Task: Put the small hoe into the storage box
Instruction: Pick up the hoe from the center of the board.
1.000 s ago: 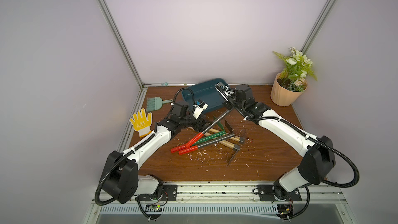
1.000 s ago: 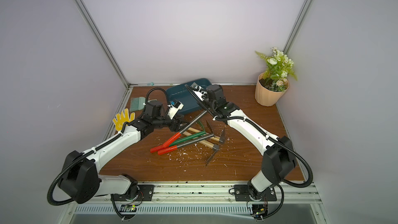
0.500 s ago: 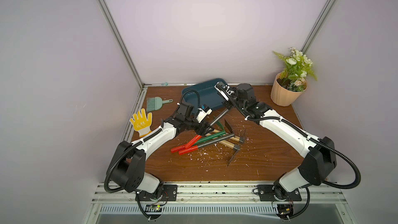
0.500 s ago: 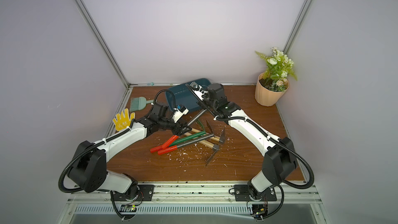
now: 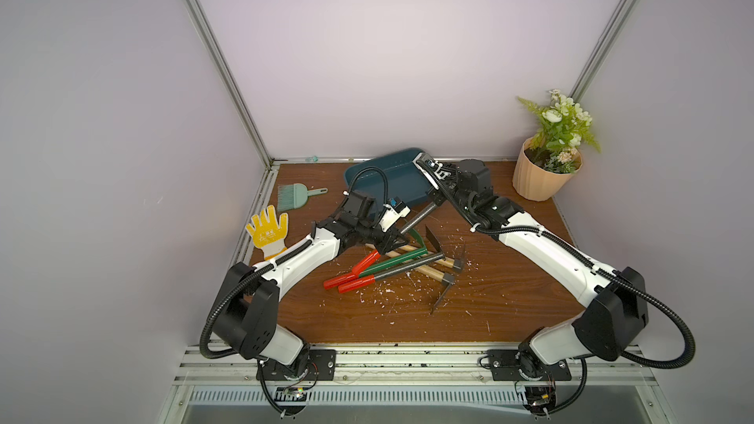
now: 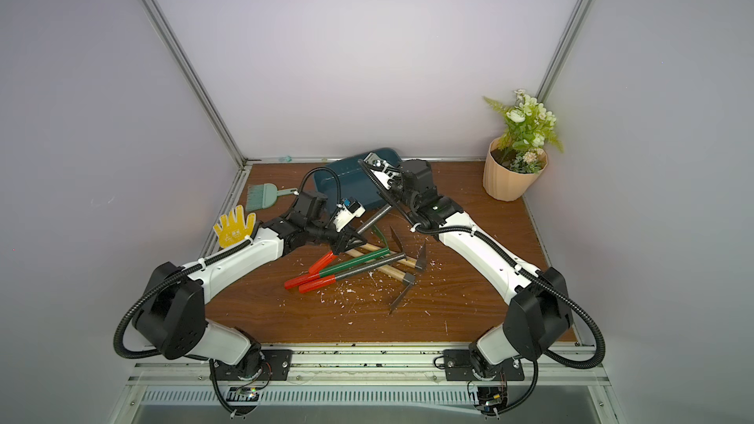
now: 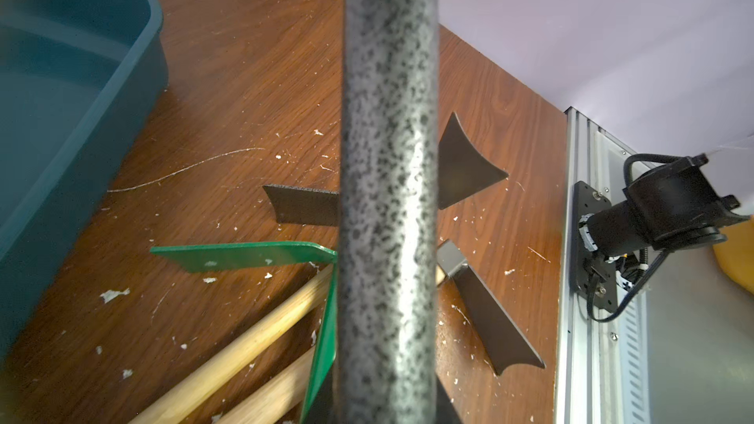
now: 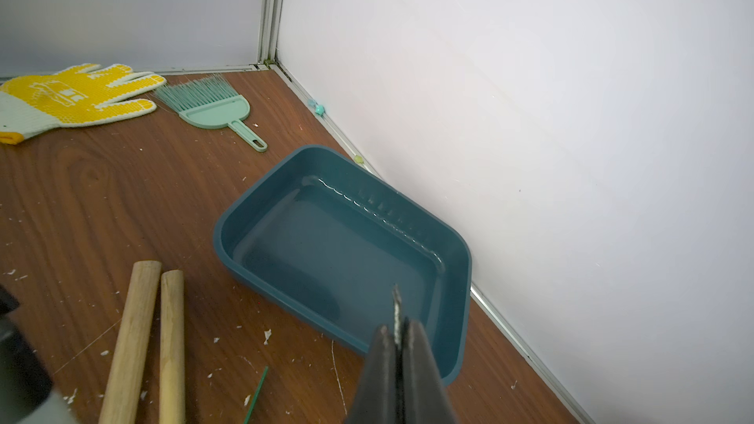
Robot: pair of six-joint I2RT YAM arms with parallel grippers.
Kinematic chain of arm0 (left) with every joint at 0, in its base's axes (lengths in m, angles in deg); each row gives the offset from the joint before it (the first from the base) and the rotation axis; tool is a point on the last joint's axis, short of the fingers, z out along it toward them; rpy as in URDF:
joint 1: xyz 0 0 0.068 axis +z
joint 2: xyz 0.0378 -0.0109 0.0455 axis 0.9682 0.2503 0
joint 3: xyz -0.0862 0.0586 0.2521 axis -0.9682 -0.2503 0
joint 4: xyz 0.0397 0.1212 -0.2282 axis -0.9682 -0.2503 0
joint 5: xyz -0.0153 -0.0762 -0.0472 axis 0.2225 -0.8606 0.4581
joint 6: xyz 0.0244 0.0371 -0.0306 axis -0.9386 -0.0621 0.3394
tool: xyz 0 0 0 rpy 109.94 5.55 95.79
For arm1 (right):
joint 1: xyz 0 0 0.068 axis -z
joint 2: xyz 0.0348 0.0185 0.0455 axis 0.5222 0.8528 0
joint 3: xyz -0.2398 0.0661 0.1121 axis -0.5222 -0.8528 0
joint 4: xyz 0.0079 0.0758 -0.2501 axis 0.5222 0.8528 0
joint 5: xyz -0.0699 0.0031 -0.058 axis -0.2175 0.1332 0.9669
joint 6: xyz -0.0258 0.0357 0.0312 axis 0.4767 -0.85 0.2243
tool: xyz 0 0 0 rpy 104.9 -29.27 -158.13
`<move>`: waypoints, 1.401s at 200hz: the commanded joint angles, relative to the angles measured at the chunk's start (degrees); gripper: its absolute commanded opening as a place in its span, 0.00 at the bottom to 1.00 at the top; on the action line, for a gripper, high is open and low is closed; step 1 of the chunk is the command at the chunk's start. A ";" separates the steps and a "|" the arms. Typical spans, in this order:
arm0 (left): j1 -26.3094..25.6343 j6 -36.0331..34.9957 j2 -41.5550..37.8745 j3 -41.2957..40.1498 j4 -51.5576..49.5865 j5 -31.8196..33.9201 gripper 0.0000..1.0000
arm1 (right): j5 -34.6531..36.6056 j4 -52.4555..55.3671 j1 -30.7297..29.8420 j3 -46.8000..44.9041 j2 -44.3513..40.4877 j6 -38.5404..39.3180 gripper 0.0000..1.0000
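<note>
The small hoe [image 5: 416,219] has a speckled grey shaft and a red grip, and it slants up from the tool pile toward the storage box [image 5: 391,181]. My right gripper [image 5: 434,197] is shut on its thin blade [image 8: 395,303], just above the box's near corner [image 8: 444,360]. My left gripper [image 5: 389,243] is shut on the shaft [image 7: 387,157] above the red grip [image 6: 322,259]. In the left wrist view the shaft fills the middle and hides most of the fingers. The dark teal box [image 6: 347,185] sits against the back wall with nothing in it [image 8: 326,254].
Under the hoe lie a second red-gripped tool [image 5: 357,284], a green-handled one [image 5: 391,261], two wooden handles [image 8: 134,340] and dark blades [image 7: 469,165]. A yellow glove [image 5: 267,232] and mint brush [image 5: 296,195] lie at the left. A peach flower pot [image 5: 542,177] stands at the back right.
My left gripper has reached in to the hoe's shaft and closed on it. The right gripper has stayed shut on the blade, barely moving.
</note>
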 commanded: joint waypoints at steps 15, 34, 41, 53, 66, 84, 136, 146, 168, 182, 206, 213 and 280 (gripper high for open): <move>-0.34 3.86 -2.35 2.36 -0.50 20.82 0.00 | 1.63 -4.28 -0.45 -0.85 -2.46 -4.22 0.08; -2.52 3.29 -3.39 3.32 -1.92 34.82 0.00 | 3.65 -4.19 -0.35 -1.37 -2.00 -5.55 0.17; -3.75 2.50 -3.41 3.90 -2.69 40.31 0.00 | 4.08 -3.80 -0.29 -1.19 -1.83 -6.02 0.19; -6.15 1.20 -3.10 4.87 -3.78 50.22 0.00 | 4.75 -3.14 0.02 -0.76 -1.49 -7.08 0.21; -8.43 -0.58 -1.95 5.88 -4.94 60.00 0.00 | 5.12 -2.55 0.58 0.15 -1.36 -8.44 0.23; -11.26 -3.27 0.34 7.00 -6.39 72.76 0.00 | 3.35 0.27 2.43 3.97 -0.34 -11.27 0.25; -16.13 -13.61 4.04 3.91 -1.09 97.68 0.00 | -9.46 22.42 5.60 29.88 12.08 -13.71 0.30; -16.10 -15.24 4.07 3.21 -0.09 100.09 0.00 | -10.46 26.23 5.69 34.83 14.66 -13.24 0.31; -16.23 -18.68 3.68 1.59 1.94 104.36 0.00 | -12.74 33.32 5.66 42.92 20.29 -12.23 0.32; -16.28 -20.29 3.24 0.92 2.96 105.76 0.00 | -13.97 37.42 5.60 47.76 23.62 -11.74 0.33; -16.23 -21.12 2.33 0.39 3.16 105.23 0.00 | -14.89 41.83 5.40 53.24 27.77 -10.88 0.34; -16.34 -21.26 2.22 0.33 3.09 104.81 0.00 | -14.48 42.57 5.31 54.32 28.58 -10.62 0.34; -17.02 -21.52 3.89 2.00 2.11 101.55 0.00 | -15.03 46.08 3.35 58.70 32.88 -7.63 0.34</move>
